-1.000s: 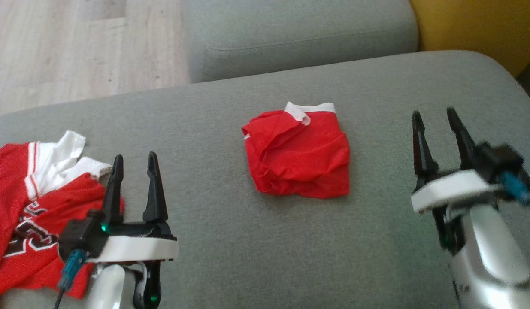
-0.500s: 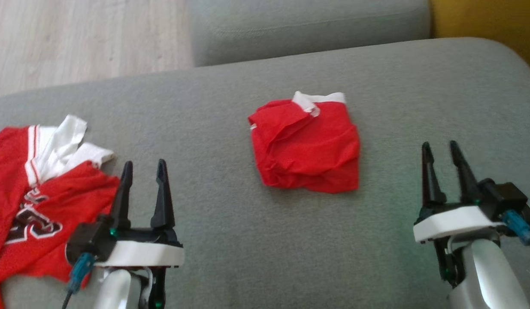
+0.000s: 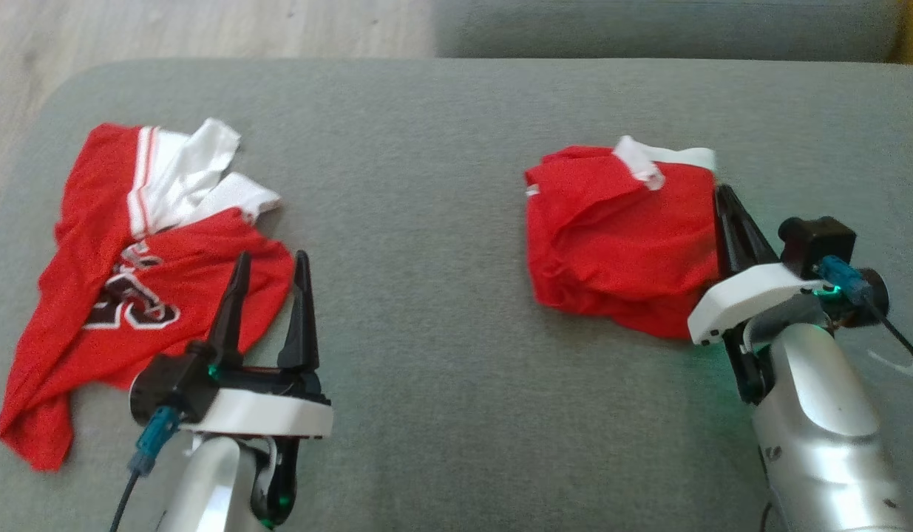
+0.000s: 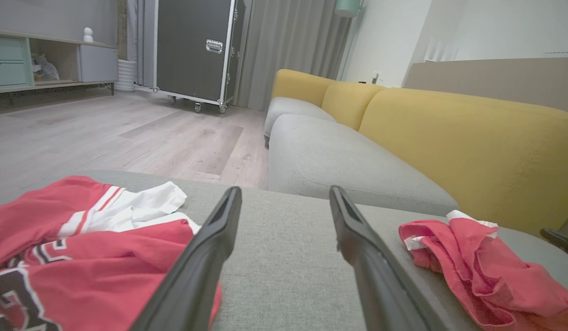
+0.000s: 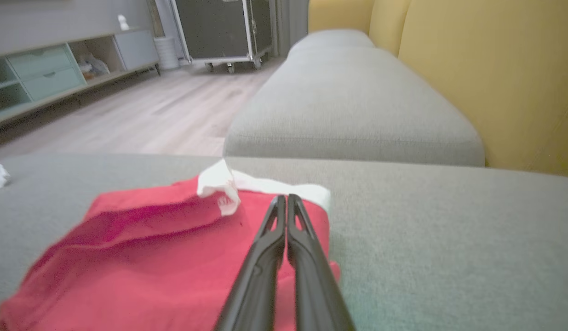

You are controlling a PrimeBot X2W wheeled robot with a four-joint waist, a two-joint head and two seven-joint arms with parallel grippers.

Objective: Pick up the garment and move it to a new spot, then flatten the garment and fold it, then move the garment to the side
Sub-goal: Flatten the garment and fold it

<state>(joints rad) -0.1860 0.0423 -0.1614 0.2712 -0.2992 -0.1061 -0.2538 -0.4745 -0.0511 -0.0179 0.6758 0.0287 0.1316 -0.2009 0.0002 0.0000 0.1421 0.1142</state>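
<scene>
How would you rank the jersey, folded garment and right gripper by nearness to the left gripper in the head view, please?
1. Jersey, just left of the left gripper.
2. Folded garment, centre-right.
3. Right gripper, at that garment's right edge.

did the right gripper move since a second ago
Yes. The right gripper stood well clear to the right of the folded garment; now it is shut at that garment's right edge, so it went left, toward it.

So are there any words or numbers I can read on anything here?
Jersey: big black-and-white print, too crumpled to read.
Folded garment, white tag: tiny red marks, too blurred to read.
No text here reads clearly.
</scene>
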